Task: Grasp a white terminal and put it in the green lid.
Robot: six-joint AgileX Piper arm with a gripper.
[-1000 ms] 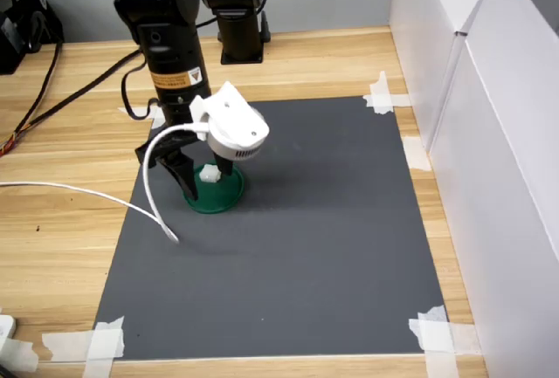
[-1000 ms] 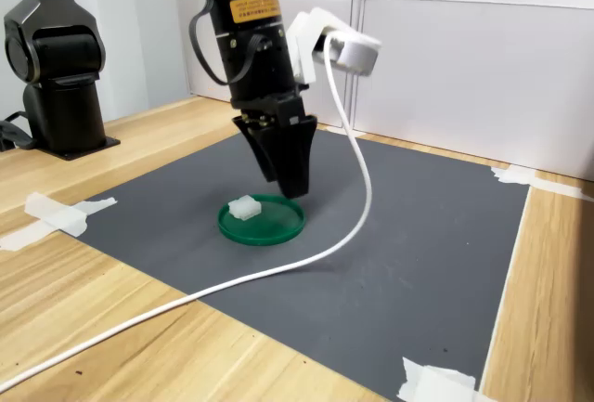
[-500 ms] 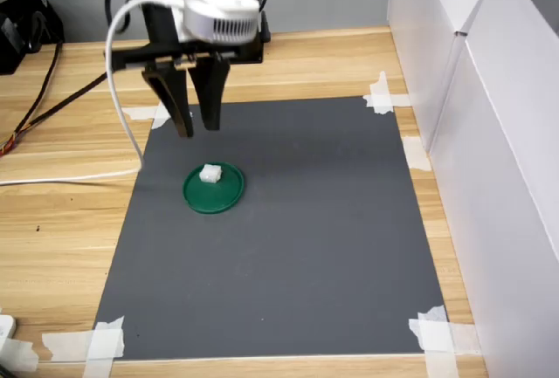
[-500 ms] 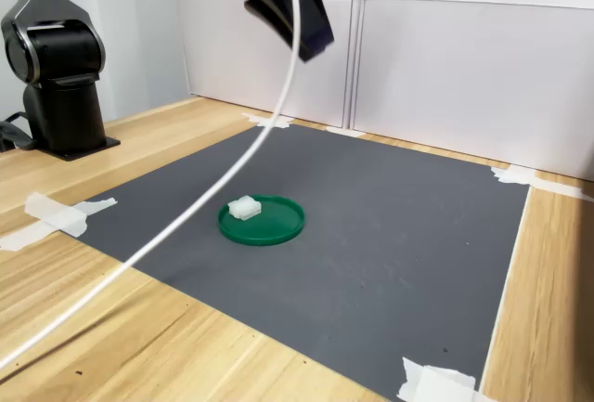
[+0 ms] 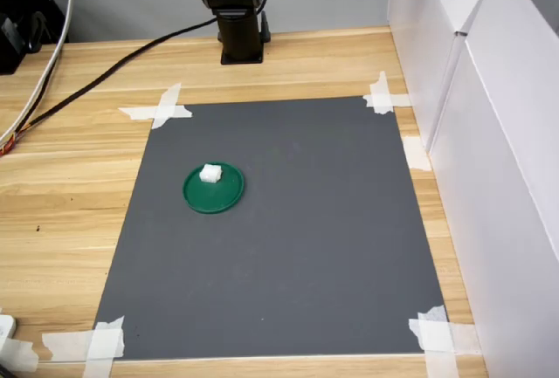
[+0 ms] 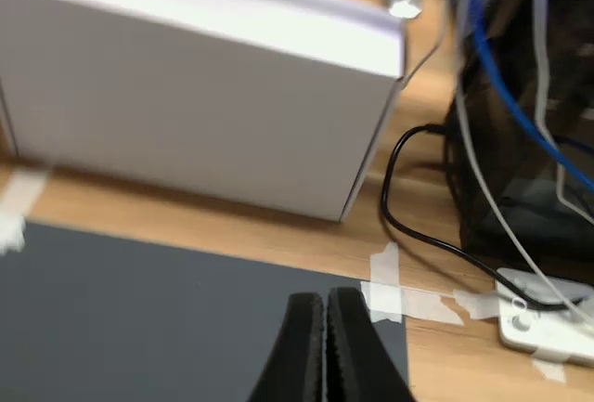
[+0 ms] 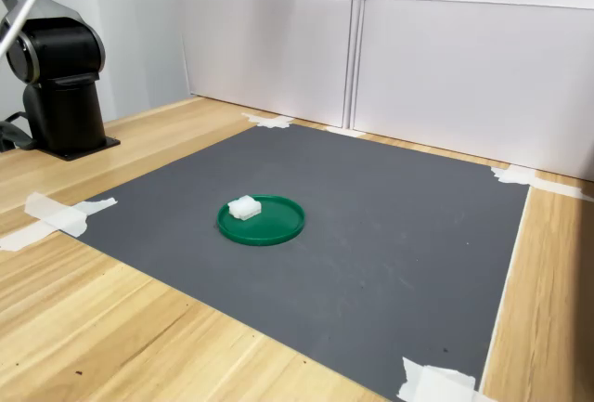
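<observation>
Wrist view: end effector (image 6: 324,328) tips cropped, pressed together.

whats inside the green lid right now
One white terminal lies inside the green lid, near its rim, in both exterior views. The rest of the lid's floor is bare. Whatever is under the terminal or the lid is covered.

The arm's base (image 5: 234,7) is glossy black, rounded on a squarish foot. A black cable (image 5: 113,68) trails from it. The gripper (image 6: 323,351) has dark fingers, seemingly ribbed.
</observation>
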